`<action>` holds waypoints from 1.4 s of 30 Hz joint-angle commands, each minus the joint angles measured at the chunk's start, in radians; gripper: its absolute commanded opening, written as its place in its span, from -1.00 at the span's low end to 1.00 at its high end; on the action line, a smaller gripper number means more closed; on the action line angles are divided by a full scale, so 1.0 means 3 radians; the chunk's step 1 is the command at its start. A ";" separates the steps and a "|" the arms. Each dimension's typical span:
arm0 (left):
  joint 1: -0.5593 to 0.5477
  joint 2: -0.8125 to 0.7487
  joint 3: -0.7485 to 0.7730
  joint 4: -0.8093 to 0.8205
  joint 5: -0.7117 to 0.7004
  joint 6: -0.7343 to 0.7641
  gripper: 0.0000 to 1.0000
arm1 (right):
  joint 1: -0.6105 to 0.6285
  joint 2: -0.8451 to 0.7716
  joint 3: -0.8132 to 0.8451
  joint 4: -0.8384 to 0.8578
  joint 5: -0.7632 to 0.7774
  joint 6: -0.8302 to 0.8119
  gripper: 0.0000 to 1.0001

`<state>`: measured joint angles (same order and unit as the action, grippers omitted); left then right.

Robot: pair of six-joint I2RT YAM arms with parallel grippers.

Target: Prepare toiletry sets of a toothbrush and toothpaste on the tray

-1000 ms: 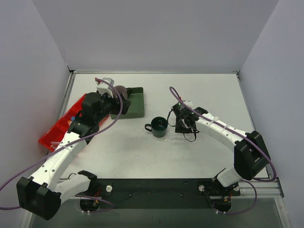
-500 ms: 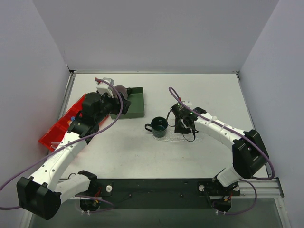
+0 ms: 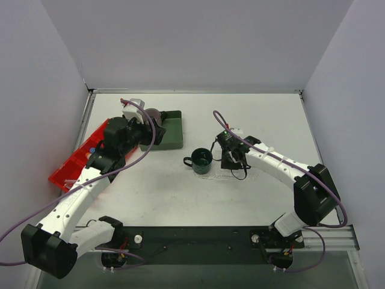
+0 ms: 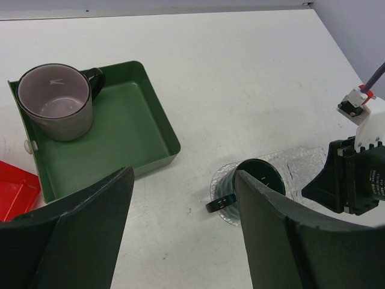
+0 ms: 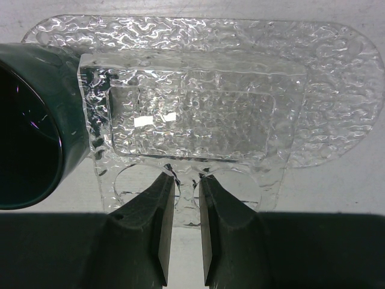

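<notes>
The matte white desk carries a glossy red plastic bin at its left edge. Right of it is a square dark green box with a round grey mug in its far left corner. At centre lies the clear, pebbled, round-ended tray, with a dark green mug standing on its left end. The right end effector is clenched on a clear plastic holder above the tray. The left end effector hangs released and empty.
</notes>
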<state>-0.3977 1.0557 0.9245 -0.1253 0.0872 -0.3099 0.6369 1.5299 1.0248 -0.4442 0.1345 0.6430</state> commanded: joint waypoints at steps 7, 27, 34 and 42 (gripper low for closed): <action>0.0012 0.0004 0.0073 0.0039 0.0037 0.0016 0.57 | 0.0030 0.0003 0.0107 -0.0084 0.0196 0.0025 -0.71; 0.0012 0.0014 0.0073 0.0034 0.0032 0.0011 0.57 | 0.0055 -0.0232 0.0102 -0.0109 0.0365 0.0050 -0.28; 0.0012 0.0014 0.0078 0.0029 0.0027 0.0005 0.57 | 0.0055 -0.0324 0.0092 -0.0089 0.0385 0.0086 -0.26; 0.0012 0.0009 0.0078 0.0029 0.0026 0.0011 0.57 | 0.0071 -0.0564 0.0066 -0.0018 0.0334 0.0066 -0.27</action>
<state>-0.3977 1.0615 0.9245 -0.1322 0.0872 -0.3099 0.6445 1.4372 1.0256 -0.4450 0.2131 0.6567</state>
